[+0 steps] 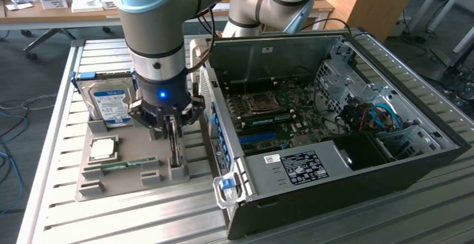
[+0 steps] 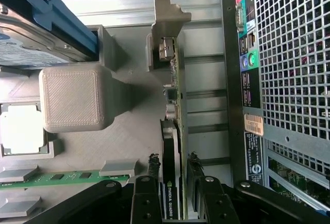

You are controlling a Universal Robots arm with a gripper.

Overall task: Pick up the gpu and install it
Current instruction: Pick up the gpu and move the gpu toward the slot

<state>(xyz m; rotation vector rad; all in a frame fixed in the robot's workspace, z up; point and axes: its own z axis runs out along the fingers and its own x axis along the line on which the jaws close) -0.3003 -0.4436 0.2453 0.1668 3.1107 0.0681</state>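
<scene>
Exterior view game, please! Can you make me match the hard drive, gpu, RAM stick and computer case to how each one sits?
1 hard drive
2 gpu
3 RAM stick
4 computer case

A lying flat on the grey tray
B open, motherboard showing
C standing up, blue-white label
D on edge, straddled by the gripper

Pairs: 1-C, 2-D, 3-A, 4-B

The tabletop (image 1: 104,52) is a run of pale metal slats with grooves between them, stopping short of the exterior view's left edge. Two things sit directly on it. Toward the exterior view's left lies a flat grey tray (image 1: 137,144) with raised blocks and slots moulded into it. Just beside the tray, on the exterior view's right, a black computer case (image 1: 333,199) lies on its side with its open face turned up.
</scene>
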